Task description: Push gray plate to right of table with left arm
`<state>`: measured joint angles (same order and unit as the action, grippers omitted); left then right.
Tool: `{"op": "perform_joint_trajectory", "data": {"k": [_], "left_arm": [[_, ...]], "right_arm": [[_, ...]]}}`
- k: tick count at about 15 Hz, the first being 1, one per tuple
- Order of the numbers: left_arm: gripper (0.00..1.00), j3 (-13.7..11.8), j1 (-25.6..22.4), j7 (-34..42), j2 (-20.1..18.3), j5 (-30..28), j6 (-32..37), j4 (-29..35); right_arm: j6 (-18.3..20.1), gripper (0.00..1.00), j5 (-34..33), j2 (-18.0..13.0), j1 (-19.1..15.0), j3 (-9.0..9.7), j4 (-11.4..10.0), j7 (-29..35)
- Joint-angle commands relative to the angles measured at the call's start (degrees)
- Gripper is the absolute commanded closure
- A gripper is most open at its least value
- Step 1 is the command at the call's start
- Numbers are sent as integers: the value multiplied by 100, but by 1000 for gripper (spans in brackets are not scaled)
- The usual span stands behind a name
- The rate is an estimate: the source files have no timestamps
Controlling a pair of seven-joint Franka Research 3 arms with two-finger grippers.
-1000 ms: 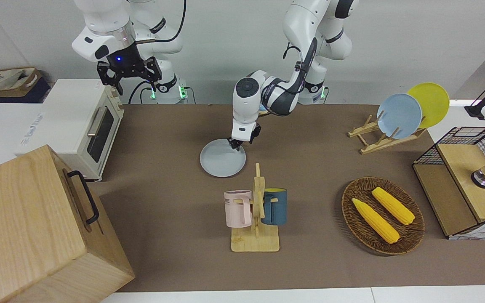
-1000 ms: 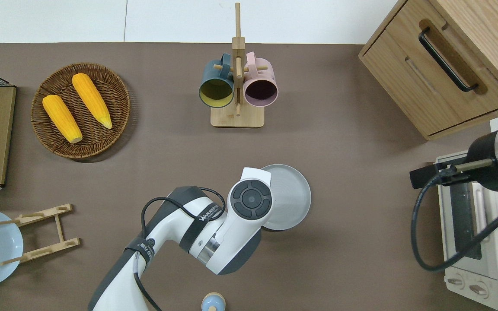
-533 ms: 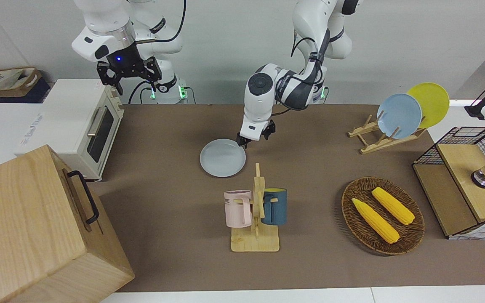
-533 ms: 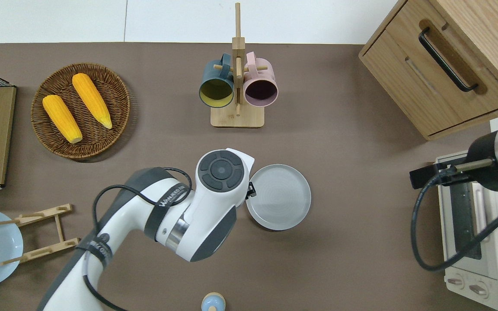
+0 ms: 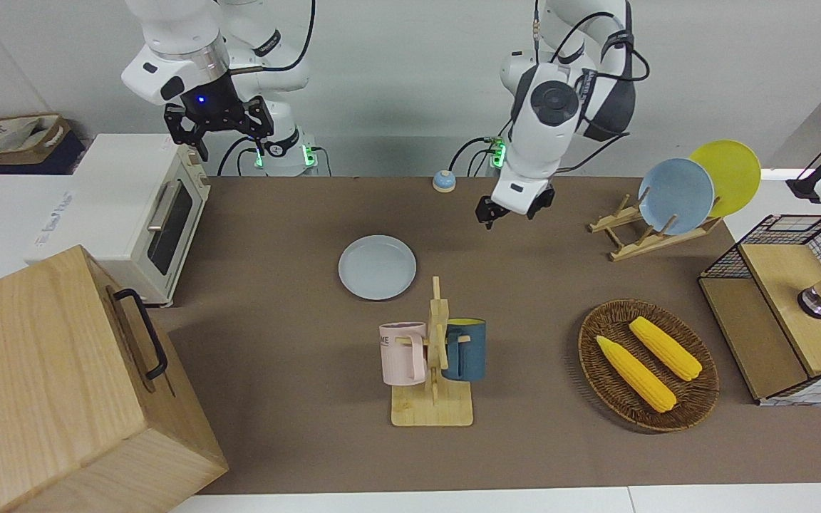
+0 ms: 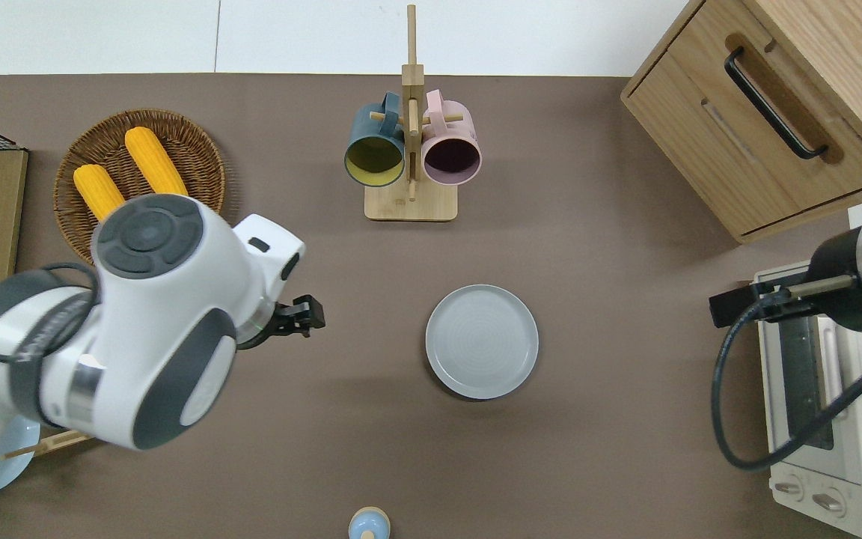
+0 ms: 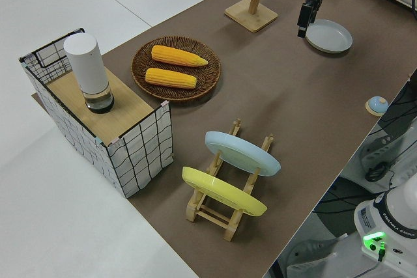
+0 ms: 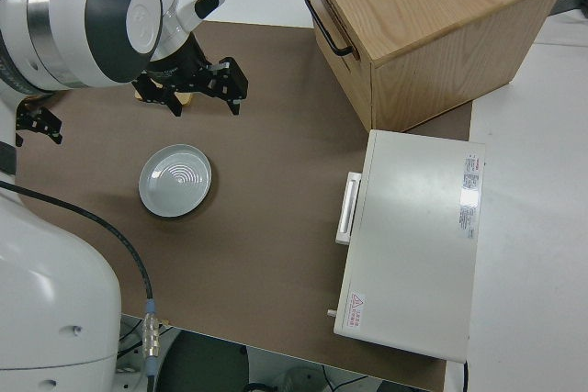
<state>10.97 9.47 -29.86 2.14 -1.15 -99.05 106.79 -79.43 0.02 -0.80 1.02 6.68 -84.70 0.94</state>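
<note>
Left end effector [image 5: 513, 211] raised, fingers indistinct, gray plate [image 5: 377, 267] untouched

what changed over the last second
The left gripper lifted off the gray plate and pulled back toward the left arm's end of the table, and now hangs clear of it, holding nothing. The plate, mug rack and corn basket did not move; the right arm stayed parked.

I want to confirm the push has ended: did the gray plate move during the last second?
No. The gray plate keeps its position relative to the mug rack.
</note>
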Motion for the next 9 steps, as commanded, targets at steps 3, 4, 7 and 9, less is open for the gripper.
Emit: {"op": "perform_joint_trajectory", "data": {"k": [3, 4, 7, 9], "left_arm": [[0, 10, -893, 1579, -100, -96, 1360, -1150], [0, 10, -981, 1606, -100, -87, 1431, -1247], [0, 1, -1044, 1807, -109, 1, 1458, -1441], [0, -25, -1096, 2141, -100, -8, 1458, -1529]], "right_arm": [[77, 17, 33, -17, -111, 79, 50, 73], [77, 17, 25, -17, -111, 79, 50, 73], [77, 17, 25, -17, -111, 79, 50, 73], [77, 17, 33, -17, -111, 87, 50, 73]]}}
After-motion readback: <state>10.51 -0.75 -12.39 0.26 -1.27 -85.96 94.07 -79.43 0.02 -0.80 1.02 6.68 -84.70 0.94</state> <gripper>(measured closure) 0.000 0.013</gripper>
